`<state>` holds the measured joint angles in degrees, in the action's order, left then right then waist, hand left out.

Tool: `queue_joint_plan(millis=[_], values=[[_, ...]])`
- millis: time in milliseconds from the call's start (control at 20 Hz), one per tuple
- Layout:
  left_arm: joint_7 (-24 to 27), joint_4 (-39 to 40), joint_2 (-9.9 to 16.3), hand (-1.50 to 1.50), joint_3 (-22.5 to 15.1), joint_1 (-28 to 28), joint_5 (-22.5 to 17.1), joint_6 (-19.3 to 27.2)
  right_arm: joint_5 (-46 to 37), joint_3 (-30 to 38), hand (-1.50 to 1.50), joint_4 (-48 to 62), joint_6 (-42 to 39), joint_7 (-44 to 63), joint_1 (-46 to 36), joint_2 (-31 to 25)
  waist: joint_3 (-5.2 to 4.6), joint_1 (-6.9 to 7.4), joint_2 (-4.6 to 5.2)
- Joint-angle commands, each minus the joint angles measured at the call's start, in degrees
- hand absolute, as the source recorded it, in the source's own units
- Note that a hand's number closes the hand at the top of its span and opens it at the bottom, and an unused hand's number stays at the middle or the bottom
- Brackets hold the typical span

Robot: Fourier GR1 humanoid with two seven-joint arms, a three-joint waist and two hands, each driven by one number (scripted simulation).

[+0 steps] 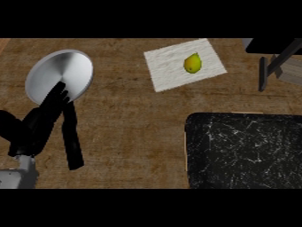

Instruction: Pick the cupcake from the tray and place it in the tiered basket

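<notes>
The tray [251, 150], a black speckled slab with rounded corners, shows no cupcake on its surface, and no cupcake appears anywhere else on the worktop [133, 128]. The pictures and the task disagree here, so I cannot say where the cupcake lies.

The left hand [39, 124] sits well to the left of the tray, fingers straight and spread, reaching up so that the fingertips overlap the lower edge of a round silver plate [65, 73]. It holds nothing. The right hand is out of sight.

Above the tray, a white napkin [183, 64] carries a small yellow-green fruit [192, 63], perhaps a lemon or pear. Above the tray's right corner, dark bars and pale slats at the picture's edge are probably the tiered basket [287, 60], only partly shown.

To do this step well, I judge the hand should first locate the target before committing, then cross toward the tray with fingers kept open, and approach from above.
</notes>
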<state>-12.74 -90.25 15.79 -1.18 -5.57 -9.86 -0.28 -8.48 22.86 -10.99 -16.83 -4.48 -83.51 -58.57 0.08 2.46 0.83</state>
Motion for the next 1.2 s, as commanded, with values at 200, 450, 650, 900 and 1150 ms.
queue_joint_plan(millis=[200, 450, 650, 900, 1150], values=[[0.76, 0.46, 1.00, 0.00, 1.44, -0.86, -0.70, -1.38, 4.58, 6.18, -1.50, 1.68, 3.29, 3.63, -0.12, -9.62, 0.07, 0.14, 0.52], [1.66, 0.29, 0.79, 0.00, 1.60, 0.24, -0.76, -1.58, 5.66, 8.22, -1.50, 3.43, 3.91, 3.41, 3.71, -15.49, 0.23, 0.49, 0.88], [2.24, 1.26, -0.62, 0.00, 0.73, -0.41, 0.04, -0.80, 6.49, 9.37, -1.50, 3.90, 1.76, 3.14, 5.80, -19.13, 0.29, 0.11, 0.99], [1.08, -0.47, 0.26, 0.00, 1.40, -0.83, 0.02, -0.52, 7.34, 10.51, -1.50, 4.96, -2.91, 2.25, 8.94, -22.95, 0.49, 0.10, 0.90], [1.73, 0.63, -0.43, 0.00, 1.14, 0.54, -0.15, -0.81, 8.26, 11.74, -1.50, 6.05, -7.86, -0.17, 12.61, -26.77, 0.69, -1.13, 0.77]])
